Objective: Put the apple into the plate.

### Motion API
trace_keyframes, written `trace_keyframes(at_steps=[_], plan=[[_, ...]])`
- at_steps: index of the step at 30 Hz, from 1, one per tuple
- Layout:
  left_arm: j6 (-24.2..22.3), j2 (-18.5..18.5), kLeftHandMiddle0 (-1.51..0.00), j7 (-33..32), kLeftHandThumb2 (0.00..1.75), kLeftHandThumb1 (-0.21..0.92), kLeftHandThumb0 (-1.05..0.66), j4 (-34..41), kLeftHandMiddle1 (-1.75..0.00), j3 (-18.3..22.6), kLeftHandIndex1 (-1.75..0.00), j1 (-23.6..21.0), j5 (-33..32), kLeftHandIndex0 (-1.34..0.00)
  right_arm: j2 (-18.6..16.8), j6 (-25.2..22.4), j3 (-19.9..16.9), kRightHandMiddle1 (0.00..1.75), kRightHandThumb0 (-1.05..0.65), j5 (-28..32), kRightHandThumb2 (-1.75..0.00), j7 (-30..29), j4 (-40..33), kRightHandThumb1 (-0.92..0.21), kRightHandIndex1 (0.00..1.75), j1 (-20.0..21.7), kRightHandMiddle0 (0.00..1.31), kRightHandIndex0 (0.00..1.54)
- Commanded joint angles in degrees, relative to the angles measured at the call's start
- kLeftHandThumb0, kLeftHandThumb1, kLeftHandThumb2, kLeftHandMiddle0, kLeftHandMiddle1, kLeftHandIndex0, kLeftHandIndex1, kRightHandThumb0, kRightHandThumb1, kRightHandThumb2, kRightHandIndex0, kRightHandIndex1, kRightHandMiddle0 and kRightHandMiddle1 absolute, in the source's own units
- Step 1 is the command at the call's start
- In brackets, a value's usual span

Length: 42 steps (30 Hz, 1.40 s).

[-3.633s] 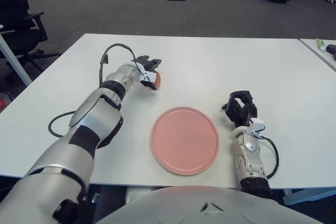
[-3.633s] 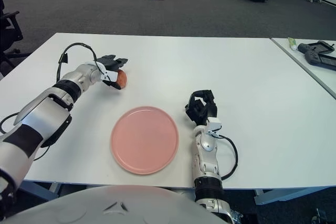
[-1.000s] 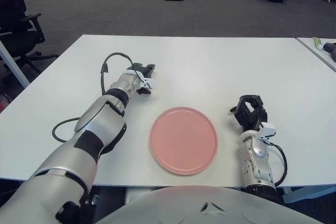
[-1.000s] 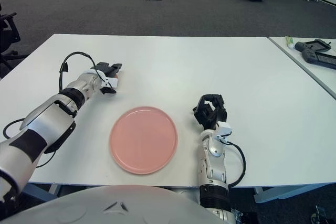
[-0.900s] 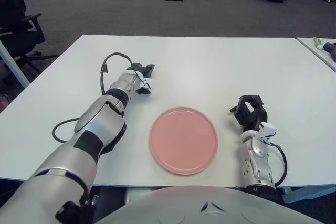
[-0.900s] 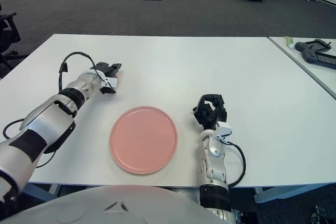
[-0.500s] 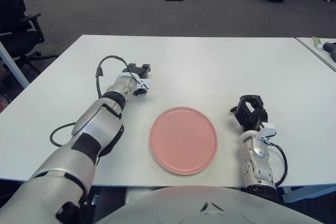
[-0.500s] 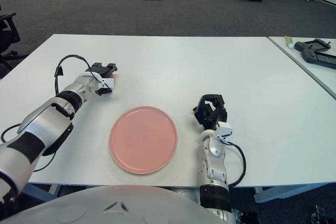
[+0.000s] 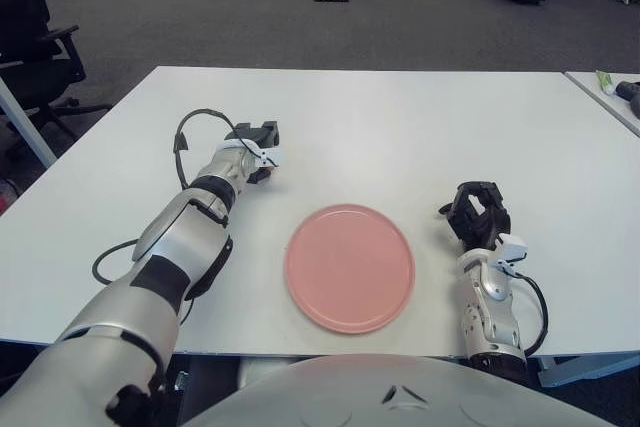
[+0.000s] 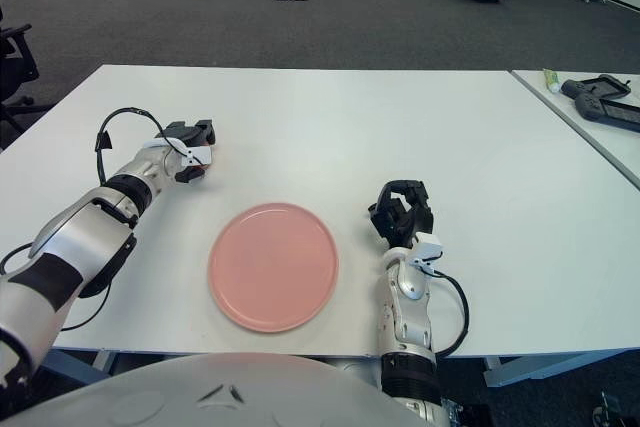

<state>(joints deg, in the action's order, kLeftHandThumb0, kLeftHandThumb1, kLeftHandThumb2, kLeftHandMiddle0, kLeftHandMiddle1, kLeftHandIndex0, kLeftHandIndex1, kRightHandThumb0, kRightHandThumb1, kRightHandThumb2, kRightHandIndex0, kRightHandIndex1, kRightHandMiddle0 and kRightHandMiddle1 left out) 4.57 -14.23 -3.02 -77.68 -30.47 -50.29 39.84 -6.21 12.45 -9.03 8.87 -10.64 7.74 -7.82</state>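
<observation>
Clutching the apple point(image 10: 204, 156), left hand point(image 10: 189, 153) beside plate point(image 10: 273, 265).

A pink plate point(image 9: 350, 267) lies on a white tabletop point(image 9: 420, 127); the hands point(image 9: 258, 145) are black, the floor point(image 9: 200, 7) grey.

Both arms are clad in silver-grey shells with black joint bands. Black three-finger hands, the left hand point(image 9: 255, 140) and right hand point(image 9: 477, 215), are trailed by looping black cables.
</observation>
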Motion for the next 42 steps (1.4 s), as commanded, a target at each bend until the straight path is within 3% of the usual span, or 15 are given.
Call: trace_keyframes(at_steps=[1, 19, 36, 42], plan=[[-2.0, -0.2, -0.79, 2.1, 1.37, 0.18, 0.00, -1.7, -1.43, 0.9, -1.75, 2.6, -0.8, -0.55, -1.2, -0.8, -0.4, 1.75, -0.39, 0.4, -0.87, -0.4, -0.7, -0.67, 1.75, -0.1, 0.35, 0.59], [-1.3, 0.0, -0.83, 0.3, 1.40, 0.17, 0.00, -1.4, -1.45, 3.2, -1.75, 3.3, -2.3, -0.53, -1.1, -0.5, -1.0, 1.75, -0.38, 0.7, -0.85, -0.3, -0.3, -0.69, 1.75, 0.5, 0.34, 0.58], [-0.5, 2.2, -0.82, -0.4, 1.51, 0.12, 0.00, -0.3, -1.61, 13.1, -1.75, 2.5, -11.6, -0.53, -1.4, -0.8, -1.1, 1.75, -0.38, 0.9, -0.86, -0.5, -0.7, -0.68, 1.75, 0.3, 0.34, 0.61], [0.1, 2.4, -0.82, 0.5, 1.52, 0.10, 0.00, -0.2, -1.61, 14.7, -1.75, 1.8, -13.2, -0.54, -1.6, -0.7, -1.1, 1.75, -0.38, 0.9, -0.85, -0.7, -0.6, -0.69, 1.75, 0.4, 0.34, 0.60]])
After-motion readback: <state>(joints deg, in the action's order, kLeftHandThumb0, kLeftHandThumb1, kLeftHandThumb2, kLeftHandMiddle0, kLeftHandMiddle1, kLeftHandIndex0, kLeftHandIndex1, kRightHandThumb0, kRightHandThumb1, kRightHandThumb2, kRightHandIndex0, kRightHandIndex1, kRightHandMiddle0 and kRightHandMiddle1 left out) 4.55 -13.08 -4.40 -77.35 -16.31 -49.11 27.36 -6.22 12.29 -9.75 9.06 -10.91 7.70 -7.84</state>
